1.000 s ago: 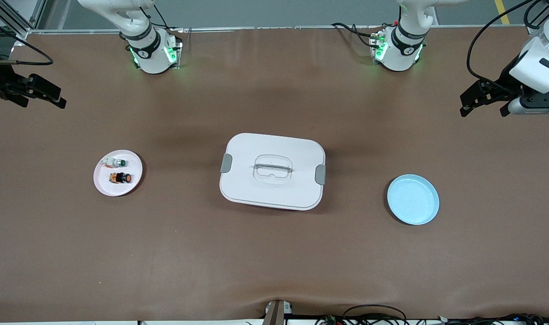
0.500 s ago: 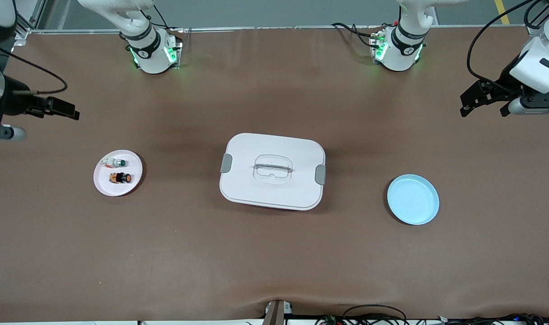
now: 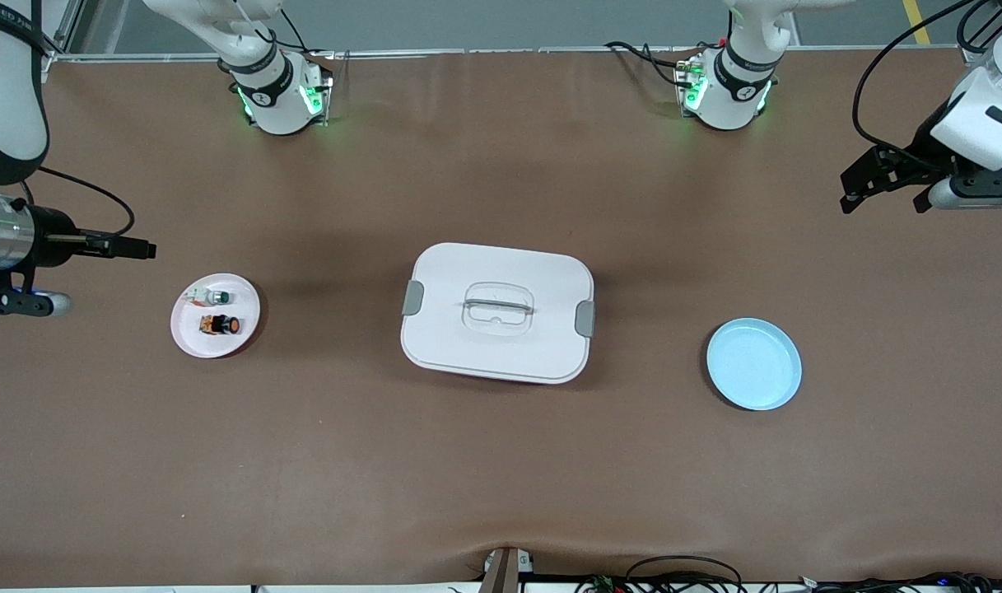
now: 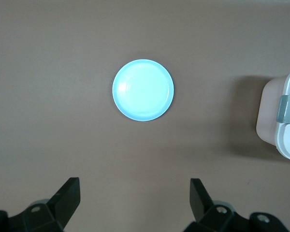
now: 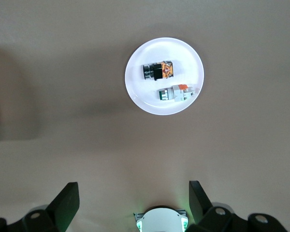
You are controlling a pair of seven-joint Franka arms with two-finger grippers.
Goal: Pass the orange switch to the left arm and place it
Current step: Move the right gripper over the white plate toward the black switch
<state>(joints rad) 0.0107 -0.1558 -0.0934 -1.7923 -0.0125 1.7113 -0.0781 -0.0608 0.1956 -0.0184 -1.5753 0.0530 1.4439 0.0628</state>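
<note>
The right gripper (image 3: 138, 248) hangs at the left edge of the front frame, over bare bench (image 3: 501, 461) just above the pink plate (image 3: 189, 338). Its fingers (image 5: 66, 203) stand wide apart and hold nothing. On that plate, in the left-centre of the frame, lies the orange switch (image 3: 221, 324), on its side; the green switch (image 3: 216, 296) lies just beside it, farther from the front camera, the two apart.

In the middle of the frame sits the box (image 3: 497, 311), lid on, grey latches at both ends, well apart from the plate.

The left gripper (image 3: 879, 183) waits at the upper right edge of the frame, fingers (image 4: 67, 198) also wide and empty. Below it, at right-centre, the blue plate (image 3: 754, 364) lies bare on the bench, well apart from the box.
</note>
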